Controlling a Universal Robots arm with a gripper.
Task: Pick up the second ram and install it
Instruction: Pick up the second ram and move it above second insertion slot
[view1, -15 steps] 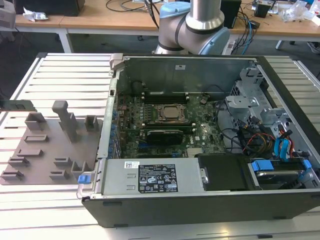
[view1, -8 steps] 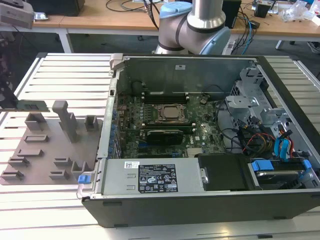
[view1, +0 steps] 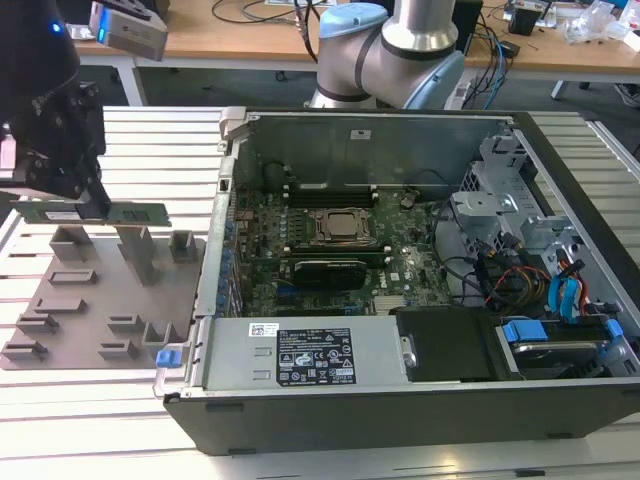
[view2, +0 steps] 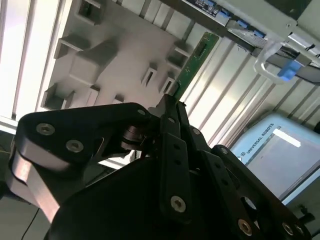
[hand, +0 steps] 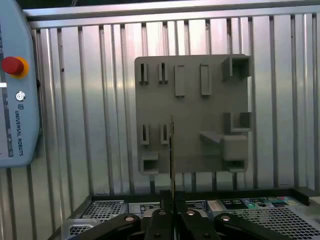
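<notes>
- Second ram (view1: 140, 212), a long, narrow, flat green circuit-board stick, is pinched near its middle between the fingers of the black metal gripper (view1: 93, 203).
- The jaws are closed tight on the stick; both wrist views show it sticking straight out from the fingertips (view2: 169, 102).
- The second ram hangs level over the flat grey plastic holder plate (view1: 60, 300) with raised blocks.
- One end points toward the open black computer case (view1: 400, 400).
- Plate and case share the ribbed metal table (view1: 100, 420), the plate beside the case's side wall.
</notes>
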